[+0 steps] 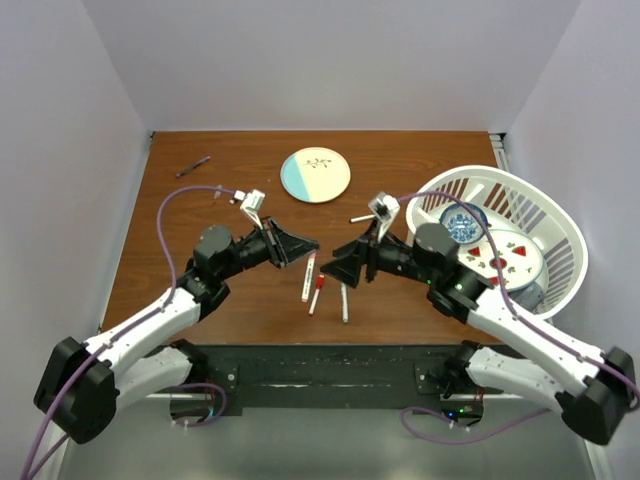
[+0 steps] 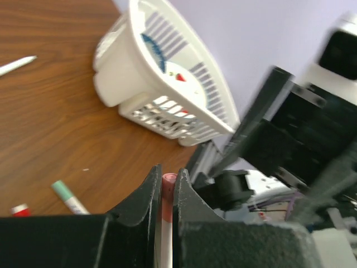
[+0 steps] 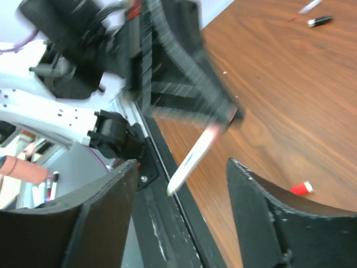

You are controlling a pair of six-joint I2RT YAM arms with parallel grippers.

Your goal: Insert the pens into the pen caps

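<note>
My left gripper [image 1: 310,245] is shut on a white pen with a pink end [image 2: 168,181]; the pink end pokes out between the fingertips in the left wrist view. The pen [image 1: 309,275] hangs down from the jaws above the table. My right gripper [image 1: 338,268] is open and empty, facing the left one from close by. In the right wrist view the held pen [image 3: 195,159] slants between my open right fingers [image 3: 251,184], touching neither. A green-tipped pen [image 1: 344,302] and a pen with a red piece [image 1: 318,293] lie on the table below.
A white basket [image 1: 560,235] holding plates stands at the right. A round plate [image 1: 315,174] is at the back centre. A dark purple pen [image 1: 193,166] lies back left, a white pen [image 1: 360,218] near the right wrist. A red cap [image 3: 301,188] lies on the wood.
</note>
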